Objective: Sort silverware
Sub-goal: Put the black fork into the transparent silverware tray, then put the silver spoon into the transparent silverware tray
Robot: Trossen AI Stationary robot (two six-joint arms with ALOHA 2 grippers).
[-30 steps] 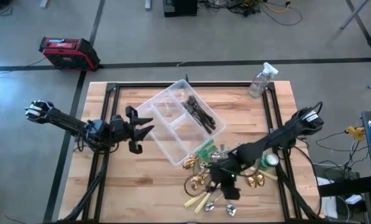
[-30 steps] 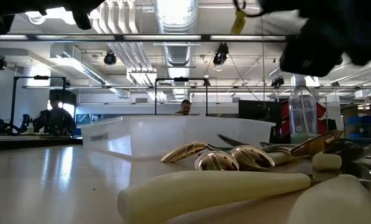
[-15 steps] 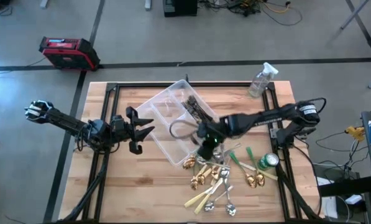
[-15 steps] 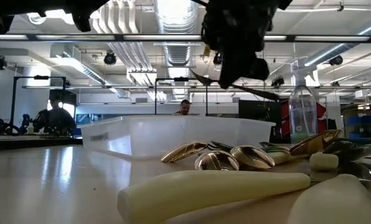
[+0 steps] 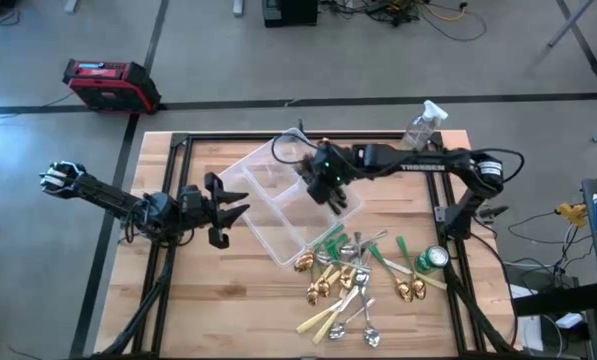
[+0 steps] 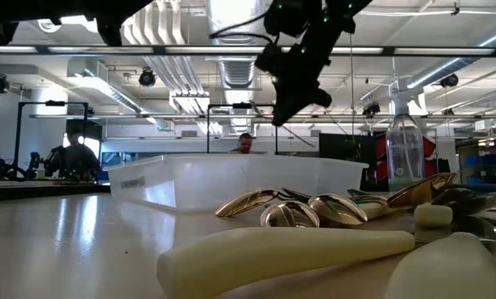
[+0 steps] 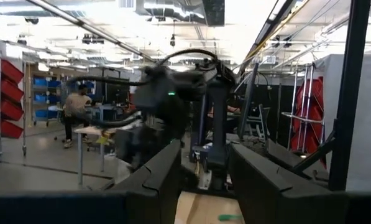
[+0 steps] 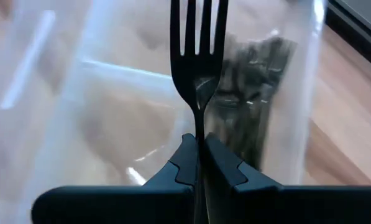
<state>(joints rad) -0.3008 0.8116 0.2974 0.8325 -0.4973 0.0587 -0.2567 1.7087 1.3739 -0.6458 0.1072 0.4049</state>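
A dark fork (image 8: 196,56) stands pinched by its handle between the closed jaws of the right gripper (image 5: 323,172), tines pointing away from the wrist, matte black and slim. It hangs over the clear tray (image 5: 240,185), above the compartment at the tray's far right where other dark forks (image 5: 323,183) already lie in a bundle. The tray sits skewed on the counter (image 5: 218,300), and its other compartments look empty.

The risk here is in the drop. The grip is narrow and on the handle only, so the fork could pivot, and a release too far over could land it across the divider or outside the tray's far wall. Lowering before letting go would help.

Nearer and to the right of the tray lies the unsorted heap: gold spoons (image 5: 318,285), silver spoons (image 5: 363,330), green-handled pieces (image 5: 330,240) and cream-handled knives (image 5: 318,322). A green can (image 5: 435,259) stands at the heap's right edge, a spray bottle (image 5: 420,128) in the far right corner.

The left gripper (image 5: 228,208) waits just left of the tray, jaws parted and empty.
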